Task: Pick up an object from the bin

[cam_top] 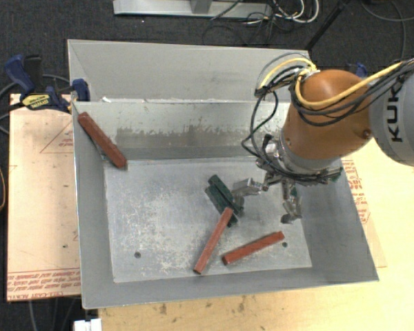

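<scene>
1. Camera view: your tool (267, 198) hangs right of centre in the bin (193, 119), fingers spread wide, nothing between them.
2. One fingertip (245, 185) sits just beside the dark green block (219, 192), mid-bin.
3. You've got a long red-brown stick (213, 241) touching that block's lower end, and a shorter red-brown stick (253, 247) lying below the tool.
4. A third red-brown stick (102, 140) leans at the left wall, well apart.

Block (221, 193) just left of pincer (265, 199)

1 red-brown bar (102, 140) leaned tilted at the far left. On the dark floor (27, 19) at the top lay tangled cables (290, 0) and 1 grey metal base (186, 5).
</scene>
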Tool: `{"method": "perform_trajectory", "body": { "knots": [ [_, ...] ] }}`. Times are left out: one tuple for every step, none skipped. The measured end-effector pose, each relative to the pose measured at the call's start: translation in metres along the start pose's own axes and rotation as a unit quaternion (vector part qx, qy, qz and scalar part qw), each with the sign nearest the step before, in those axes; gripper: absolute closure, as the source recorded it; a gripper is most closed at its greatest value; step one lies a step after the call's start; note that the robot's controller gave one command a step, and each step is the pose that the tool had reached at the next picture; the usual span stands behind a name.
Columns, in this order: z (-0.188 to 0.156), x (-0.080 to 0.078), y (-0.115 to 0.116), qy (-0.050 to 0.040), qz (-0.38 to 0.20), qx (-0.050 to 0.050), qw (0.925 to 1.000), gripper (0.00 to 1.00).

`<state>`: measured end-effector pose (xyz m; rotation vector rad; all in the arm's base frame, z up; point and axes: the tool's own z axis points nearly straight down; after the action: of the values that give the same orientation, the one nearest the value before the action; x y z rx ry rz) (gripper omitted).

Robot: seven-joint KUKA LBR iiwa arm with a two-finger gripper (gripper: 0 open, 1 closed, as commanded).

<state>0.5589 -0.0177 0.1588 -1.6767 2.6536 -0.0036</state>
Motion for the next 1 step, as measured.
{"method": "perform_trajectory", "body": {
  "knots": [
    [0.0353,0.0363,0.0659,0.0017,-0.018,-0.006,0.9998,0.00]
  ]
}}
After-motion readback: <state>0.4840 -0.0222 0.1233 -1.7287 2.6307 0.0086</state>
